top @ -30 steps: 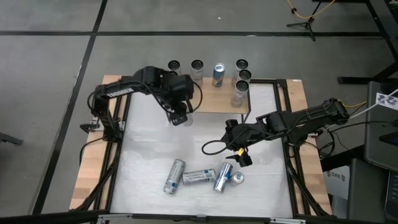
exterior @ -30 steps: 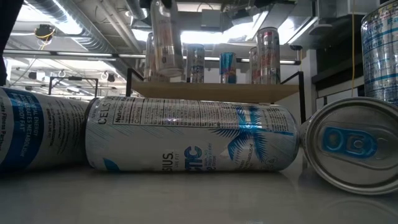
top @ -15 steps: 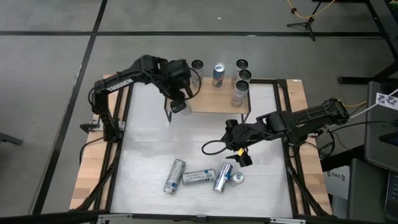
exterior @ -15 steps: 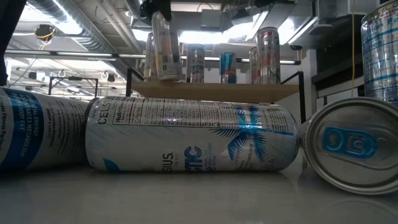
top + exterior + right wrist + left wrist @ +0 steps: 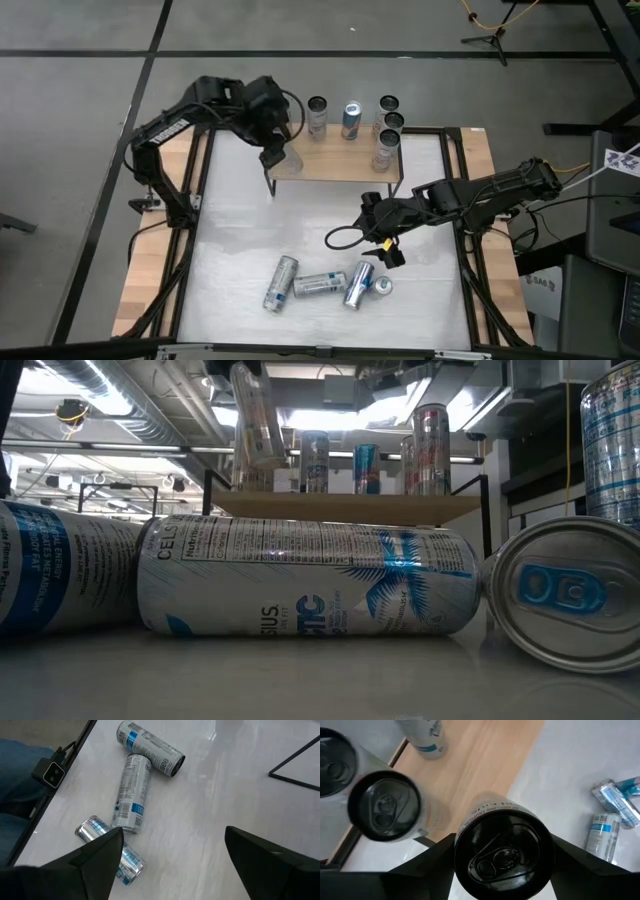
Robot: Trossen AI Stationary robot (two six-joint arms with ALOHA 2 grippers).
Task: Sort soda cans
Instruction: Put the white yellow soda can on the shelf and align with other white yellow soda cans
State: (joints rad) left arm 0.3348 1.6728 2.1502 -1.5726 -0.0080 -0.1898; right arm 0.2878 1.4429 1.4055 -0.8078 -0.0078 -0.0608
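The left end effector (image 5: 279,152) is clamped around a silver soda can with a dark top (image 5: 502,851) and holds it tilted over the near-left corner of the wooden shelf (image 5: 340,167) at the back of the counter (image 5: 240,250). It looks like this can is about to be stood up there. On the shelf, cans are already standing: two plain silver cans (image 5: 317,112), one can with a blue label (image 5: 351,119), and a bunch of three cans (image 5: 387,128) on the right side. So it seems about half the job is done. Three cans (image 5: 325,284) lie on their sides and one stands upright at the front of the counter, close together, and they are not sorted yet. The right end effector (image 5: 384,250) hangs over the counter near those lying cans. Its fingers are spread wide apart and hold nothing. It looks ready to go down for one of them next.
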